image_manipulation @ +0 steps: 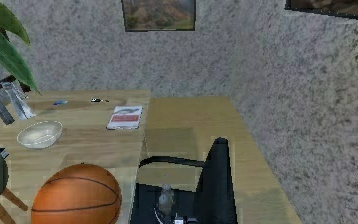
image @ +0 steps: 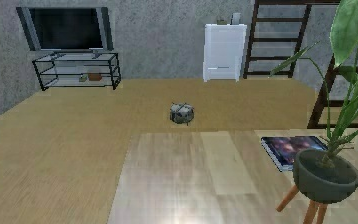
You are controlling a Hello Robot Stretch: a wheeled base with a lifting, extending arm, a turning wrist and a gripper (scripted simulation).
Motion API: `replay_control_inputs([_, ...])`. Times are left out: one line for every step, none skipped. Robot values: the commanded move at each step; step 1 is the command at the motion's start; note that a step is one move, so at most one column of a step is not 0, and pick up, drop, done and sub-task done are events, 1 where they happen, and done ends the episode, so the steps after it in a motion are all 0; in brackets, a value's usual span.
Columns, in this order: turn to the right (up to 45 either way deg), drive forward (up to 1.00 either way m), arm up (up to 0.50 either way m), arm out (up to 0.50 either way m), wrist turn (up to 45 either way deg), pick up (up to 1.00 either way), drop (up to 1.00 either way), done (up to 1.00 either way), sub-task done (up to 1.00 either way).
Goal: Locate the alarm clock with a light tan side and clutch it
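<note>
Search phase, likely: next, approach the small grey object [image: 182, 114] at frame centre; fingers' state cannot be told.

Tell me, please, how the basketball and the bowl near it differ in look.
The basketball is orange, opaque and round; the bowl is pale, see-through and shallow. The basketball looks far bigger than the bowl. Both rest on the same light wooden surface.
</note>
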Motion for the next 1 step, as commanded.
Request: replay_control_inputs([0.0,0.0,0.1,0.0,0.0,0.0,0.0,0.0,0.0])
